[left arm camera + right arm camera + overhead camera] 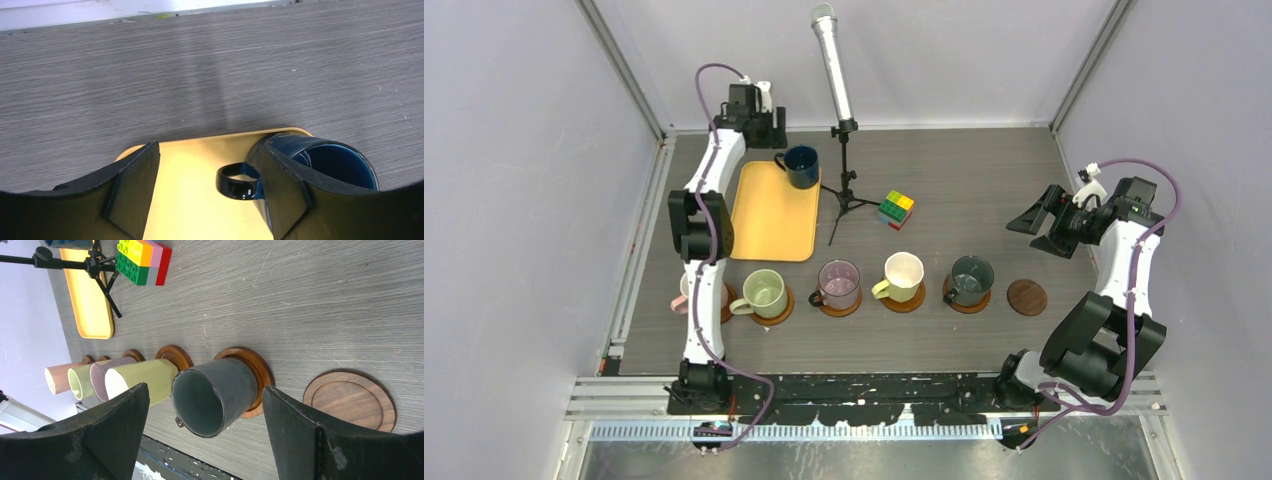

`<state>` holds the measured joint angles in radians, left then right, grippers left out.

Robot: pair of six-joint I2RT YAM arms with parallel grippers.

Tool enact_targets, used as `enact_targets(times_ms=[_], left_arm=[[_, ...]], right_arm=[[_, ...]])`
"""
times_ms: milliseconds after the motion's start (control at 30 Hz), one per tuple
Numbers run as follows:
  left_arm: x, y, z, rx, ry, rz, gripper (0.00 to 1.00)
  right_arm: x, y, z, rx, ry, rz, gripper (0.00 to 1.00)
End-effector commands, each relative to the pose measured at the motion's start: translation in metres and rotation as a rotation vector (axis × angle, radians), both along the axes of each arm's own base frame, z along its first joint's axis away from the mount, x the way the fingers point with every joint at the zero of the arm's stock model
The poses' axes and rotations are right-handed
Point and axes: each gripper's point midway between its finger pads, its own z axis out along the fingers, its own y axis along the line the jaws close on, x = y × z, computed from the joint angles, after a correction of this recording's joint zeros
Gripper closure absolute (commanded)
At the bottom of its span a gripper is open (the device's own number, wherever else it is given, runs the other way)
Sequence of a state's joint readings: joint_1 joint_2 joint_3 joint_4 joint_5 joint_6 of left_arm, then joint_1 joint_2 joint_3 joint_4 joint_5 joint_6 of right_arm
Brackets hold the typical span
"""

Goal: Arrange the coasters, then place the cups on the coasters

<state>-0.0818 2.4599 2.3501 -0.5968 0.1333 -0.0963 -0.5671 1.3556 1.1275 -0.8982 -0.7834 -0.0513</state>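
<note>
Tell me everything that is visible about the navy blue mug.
The navy blue mug is glossy and looks ceramic, with a loop handle. It stands upright at the far right corner of the orange-yellow tray. The left gripper is near the handle but not yet around it, jaws apart; one finger is beside the mug's wall, contact unclear.

We find no text, label, brand name, number or sign that we can read in any of the three views; no surface in them carries lettering that we can make out.
</note>
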Motion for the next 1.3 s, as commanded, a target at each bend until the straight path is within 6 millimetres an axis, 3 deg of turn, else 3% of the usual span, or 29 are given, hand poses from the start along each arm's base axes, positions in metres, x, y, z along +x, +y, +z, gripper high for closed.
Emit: enact_targets(times_ms=[0, 233, 400, 600, 767, 1100, 1267], left_arm=[[0.012, 0.005, 0.021, 0.033, -0.074, 0.017, 0.28], [-0.021, -0.002, 0.01, 0.036, 0.007, -0.071, 0.44], [-0.047, -0.002, 0.022, 0.054, 0.012, -0.121, 0.51], [-0.073, -0.003, 0.038, 0.049, 0.002, -0.154, 0.52], [-0.089, 0.002, 0.055, 0.053, -0.02, -0.183, 0.43], [-0.126, -0.001, 0.078, 0.067, -0.035, -0.391, 0.09], [-0.146, -0.012, 0.075, 0.054, 0.016, -0.528, 0.06]], right_arm=[[0.002, -0.002, 0.0, -0.011, -0.01, 0.004, 0.13], [0.003, -0.002, 0.0, -0.008, -0.011, 0.004, 0.13], [0.003, -0.001, 0.002, -0.003, -0.016, 0.006, 0.13], [0.002, 0.0, 0.003, -0.003, -0.021, 0.007, 0.13], [0.002, -0.001, 0.004, -0.004, -0.022, 0.007, 0.13], [-0.002, 0.005, 0.008, 0.007, -0.038, 0.025, 0.13], [-0.004, 0.009, 0.011, 0.013, -0.053, 0.037, 0.13]])
